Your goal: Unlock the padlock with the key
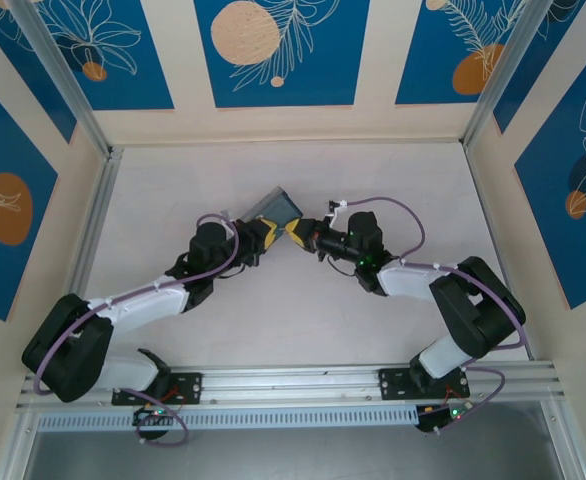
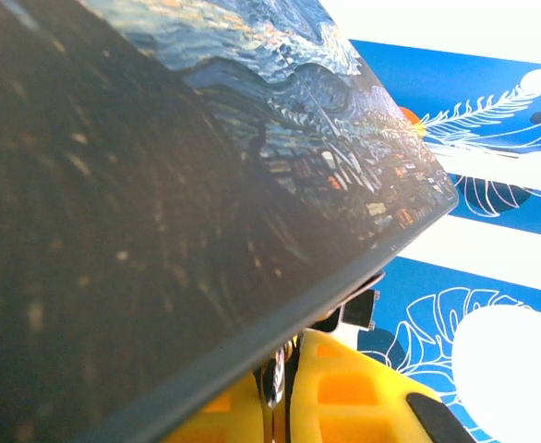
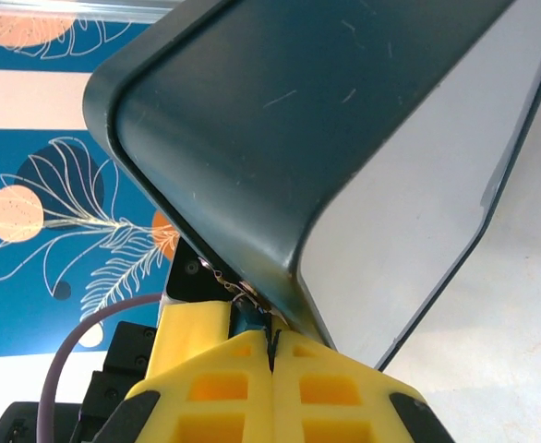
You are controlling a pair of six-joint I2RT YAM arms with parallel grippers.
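Padlock (image 3: 250, 319): small blue-green bit in the right wrist view, tucked under the lower edge of the tin (image 3: 280, 120), right at the tips of the right gripper (image 3: 272, 355). The yellow fingers are pressed together with no gap and appear to pinch the padlock. A fine chain runs just left of it along the tin's edge; I can't tell what it joins.

Key (image 2: 272, 378): seen from the left wrist, a thin silvery sliver sits in the seam between the yellow fingers of the left gripper (image 2: 284, 406), just below the tin's lid edge. The jaws are closed down on it. The padlock can't be made out from this side.

The left wrist view gives the tin's painted starry-night lid, close and blurred towards the near corner. The right wrist view gives its plain dark underside with a rounded corner, scratched, and pale table (image 3: 510, 351) beyond, so the tin sits tilted off the surface.

The top view gives the layout the wrist cameras miss. Both grippers meet nose to nose at the tin's near edge. Padlock and key are too small to pick out there. Purple cable (image 1: 413, 225) loops over the right arm, right of the tin. Blue leaf-print wall panels (image 1: 273, 45) stand behind the tin.
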